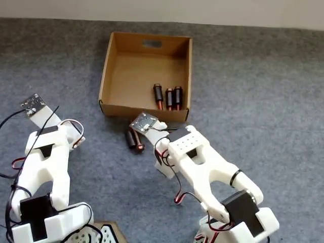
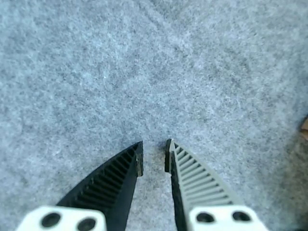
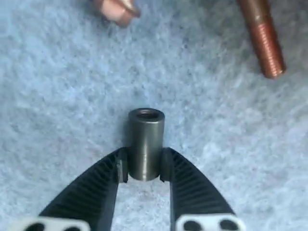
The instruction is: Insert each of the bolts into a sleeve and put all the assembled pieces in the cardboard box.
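Note:
My right gripper (image 3: 144, 166) is shut on a dark metal sleeve (image 3: 146, 142) that lies on the grey carpet with its bore facing away. Beyond it lie the threaded end of a copper bolt (image 3: 262, 45) and a copper bolt head (image 3: 115, 9). From above, the sleeve and bolt (image 1: 134, 140) lie just in front of the cardboard box (image 1: 109, 76), beside the right arm's gripper (image 1: 146, 136). Three assembled pieces (image 1: 168, 97) lie in the box near its front right corner. My left gripper (image 2: 154, 158) hovers over bare carpet, fingers a narrow gap apart, holding nothing.
The left arm (image 1: 48, 162) stands at the left of the table, away from the box. Grey carpet (image 1: 263, 91) covers the table. A brown edge (image 2: 304, 127) shows at the border of the left wrist view.

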You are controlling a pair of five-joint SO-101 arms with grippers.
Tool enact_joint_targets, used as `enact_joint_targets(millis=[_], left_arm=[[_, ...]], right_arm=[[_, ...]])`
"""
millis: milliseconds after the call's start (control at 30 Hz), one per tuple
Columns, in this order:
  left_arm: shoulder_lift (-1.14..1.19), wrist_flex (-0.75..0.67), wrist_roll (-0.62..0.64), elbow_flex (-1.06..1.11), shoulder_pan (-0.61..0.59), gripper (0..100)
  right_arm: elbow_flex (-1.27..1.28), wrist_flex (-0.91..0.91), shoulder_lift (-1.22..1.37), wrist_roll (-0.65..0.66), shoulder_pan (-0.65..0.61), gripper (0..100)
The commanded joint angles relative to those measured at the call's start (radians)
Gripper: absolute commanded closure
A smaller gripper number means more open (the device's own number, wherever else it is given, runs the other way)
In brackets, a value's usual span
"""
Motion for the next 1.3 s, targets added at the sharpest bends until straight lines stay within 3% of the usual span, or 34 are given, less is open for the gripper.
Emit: enact_joint_targets(millis=[0,267,467,600,767,1033,1267], left_arm=[[-0.005,-0.012,0.006,-0.007,-0.008,90],[-0.005,-0.012,0.006,-0.007,-0.008,90],[-0.005,-0.012,0.006,-0.007,-0.008,90],[-0.005,-0.012,0.006,-0.007,-0.008,90],[-0.005,-0.012,0.006,-0.007,-0.008,90],[-0.005,-0.012,0.006,-0.007,-0.008,90],[-0.005,-0.012,0.006,-0.007,-0.008,90]], right_arm=[[-0.002,-0.035,-0.035,0.008,0.01,89.6],[0.004,-0.036,-0.03,0.008,0.01,89.4],[0.002,-0.036,0.102,0.015,0.008,78.3],[0.002,-0.082,0.165,0.015,0.007,82.6],[0.002,-0.079,0.105,0.008,0.013,99.8],[0.079,0.018,-0.24,0.008,0.018,99.3],[0.242,0.035,-0.44,0.008,0.283,98.8]])
